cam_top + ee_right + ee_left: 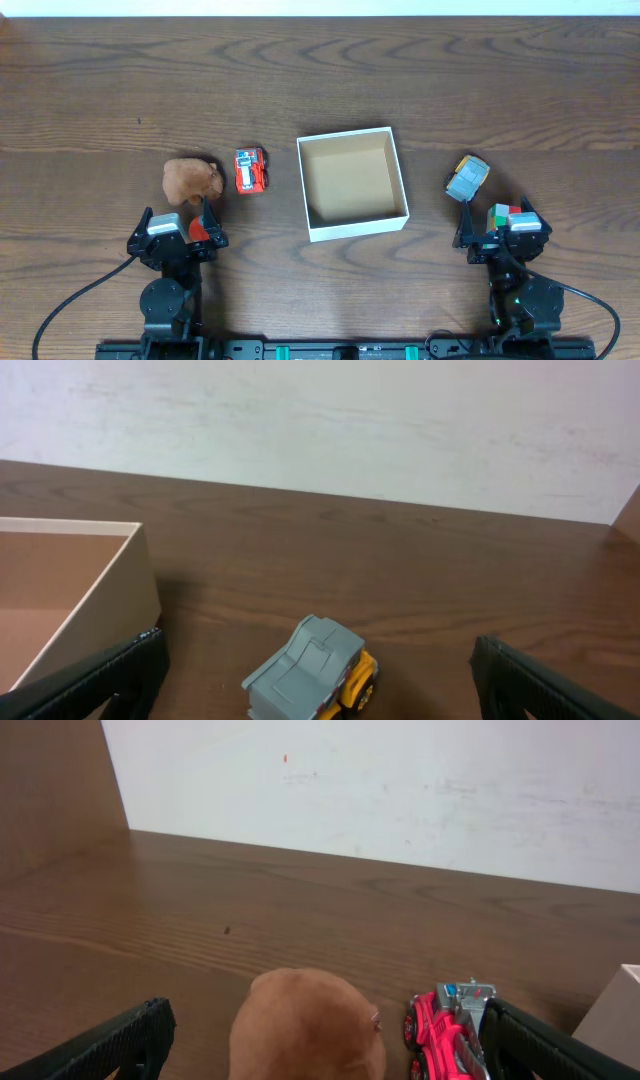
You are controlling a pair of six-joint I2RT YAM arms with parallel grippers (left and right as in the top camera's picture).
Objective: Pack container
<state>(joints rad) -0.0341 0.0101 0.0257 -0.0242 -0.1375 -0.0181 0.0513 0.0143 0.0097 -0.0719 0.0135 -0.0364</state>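
Observation:
The container (pixel 358 227), a shallow square box with white walls and a brown floor, sits mid-table with nothing inside. Left of it lie a brown plush toy (pixel 192 180) and a red toy truck (pixel 250 170). My left gripper (pixel 178 212) stands open just in front of the plush. In the left wrist view the plush (pixel 305 1030) sits between the fingers and the red truck (pixel 445 1035) lies against the right finger (pixel 540 1045). A grey and yellow toy truck (pixel 467 178) lies right of the container. My right gripper (pixel 494 212) is open just short of that truck (pixel 310 672).
A corner of the container (pixel 100 600) shows at the left of the right wrist view, close to the left finger (pixel 110 680). Brown wooden table runs back to a white wall. Both arm bases and their cables sit at the front edge.

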